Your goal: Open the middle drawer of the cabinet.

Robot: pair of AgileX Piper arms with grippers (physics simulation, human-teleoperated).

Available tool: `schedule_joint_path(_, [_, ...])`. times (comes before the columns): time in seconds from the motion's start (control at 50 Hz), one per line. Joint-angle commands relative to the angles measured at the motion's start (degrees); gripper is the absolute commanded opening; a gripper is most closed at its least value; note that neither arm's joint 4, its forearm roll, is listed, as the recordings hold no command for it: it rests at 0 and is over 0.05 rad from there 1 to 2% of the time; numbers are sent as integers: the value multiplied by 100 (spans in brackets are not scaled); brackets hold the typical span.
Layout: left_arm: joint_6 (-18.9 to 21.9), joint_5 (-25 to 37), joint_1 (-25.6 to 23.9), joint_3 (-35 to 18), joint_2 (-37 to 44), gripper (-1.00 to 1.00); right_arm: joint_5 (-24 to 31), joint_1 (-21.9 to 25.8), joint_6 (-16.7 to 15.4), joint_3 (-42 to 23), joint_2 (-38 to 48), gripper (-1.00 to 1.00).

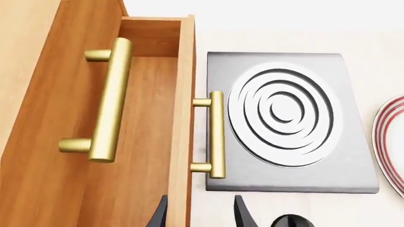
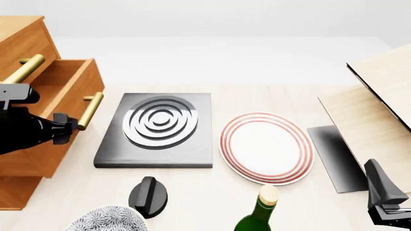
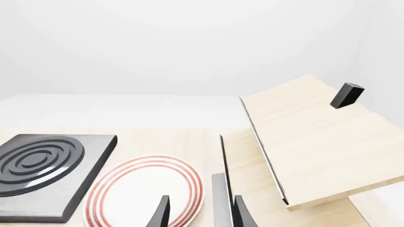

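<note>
Brass-handled middle drawer (image 2: 61,96) out toward the hob (image 2: 156,131), handle upright; left claw (image 1: 200,213) wide.

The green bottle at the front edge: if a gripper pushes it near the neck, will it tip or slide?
The green bottle looks tall and narrow, so a push near its neck would probably tip it. If glass, it may be slippery and breakable. Its base is out of frame.

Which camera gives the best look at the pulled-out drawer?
The left wrist view: the middle drawer fills the left part of it, showing its open inside and brass handle. The front view catches it partly behind the left arm; the right wrist view misses it.
</note>
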Motion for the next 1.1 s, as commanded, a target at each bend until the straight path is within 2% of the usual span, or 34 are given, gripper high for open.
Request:
schedule_joint_path(0.02, [6,28,-130,-60,32,100,2,5,12,1,-17,100])
schedule_joint_path(0.44, [-73,90,-499,-162,100,100,2,4,12,1,-17,100])
schedule_joint_path(1.1, [-205,70,-1356,-362,285,100,2,4,12,1,-17,100])
